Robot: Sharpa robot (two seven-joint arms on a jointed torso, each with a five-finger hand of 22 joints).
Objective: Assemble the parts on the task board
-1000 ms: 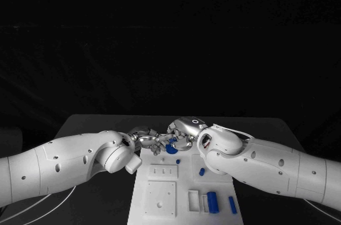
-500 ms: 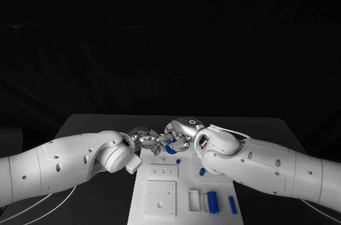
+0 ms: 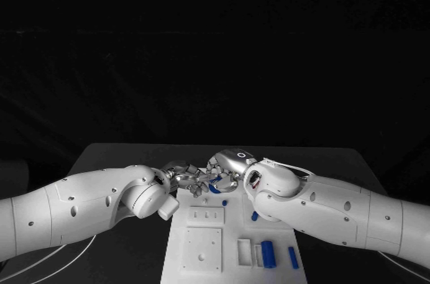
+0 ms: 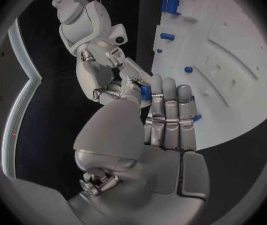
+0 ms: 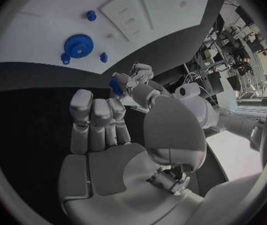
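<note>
Over the far end of the white task board (image 3: pixel 204 247) my two hands meet fingertip to fingertip. A small blue part (image 5: pixel 116 83) sits between them. My right hand (image 5: pixel 108 135) pinches it between thumb and a finger, its other fingers curled. My left hand (image 4: pixel 165 130) touches the same blue part (image 4: pixel 146 91) with thumb and fingertips, opposite the right hand (image 4: pixel 111 65). In the head view the left hand (image 3: pixel 184 177) and right hand (image 3: pixel 226 169) hide most of the blue part (image 3: pixel 214 184).
A blue gear (image 5: pixel 78 46) lies on the board with small blue pegs (image 5: pixel 91 16) around it. Nearer me lie a thick blue cylinder (image 3: pixel 267 254), a slim blue pin (image 3: pixel 293 258) and a short blue peg (image 3: pixel 255 215). Pale recessed plates (image 3: pixel 206 216) fill the board's left half.
My right arm has edged slightly toward the left hand. Both hands stay together on the blue part above the board's far end.
</note>
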